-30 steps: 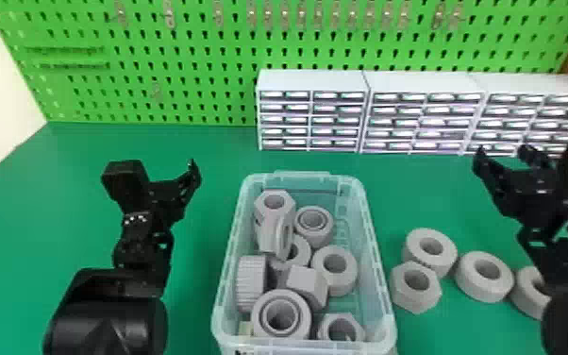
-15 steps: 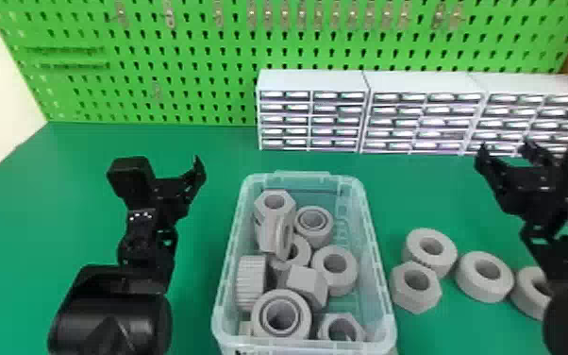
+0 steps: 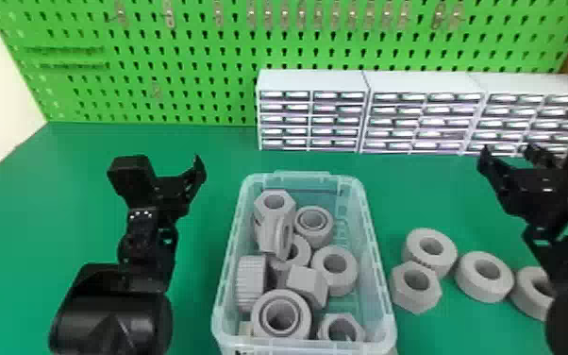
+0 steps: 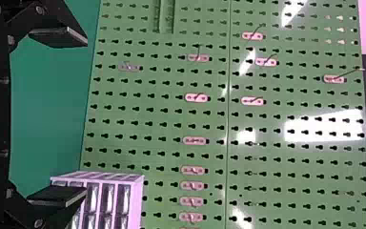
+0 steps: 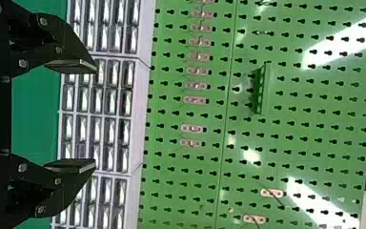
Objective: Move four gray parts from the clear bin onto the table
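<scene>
The left gripper (image 3: 188, 181) is wide open, its two flat fingers well apart with nothing between them, above the tabletop (image 3: 85, 189) to the left of the clear bin (image 3: 386, 307). The right gripper (image 3: 509, 153) is also spread wide and empty, on the far right, in front of the drawer cabinets (image 3: 311, 80). The clear bin sits between the two arms and holds a jumble of gray nuts and rings: a hex nut (image 3: 285, 195) near its far end, a ribbed ring (image 3: 251, 283) on edge along its left wall, and a big round ring (image 3: 258, 316) at the near end. Right of the bin, four gray parts (image 3: 483, 283) lie on the tabletop, one six-sided and three round, the rightmost partly hidden by the right arm. Behind the cabinets stands a green pegboard (image 3: 203, 71).
</scene>
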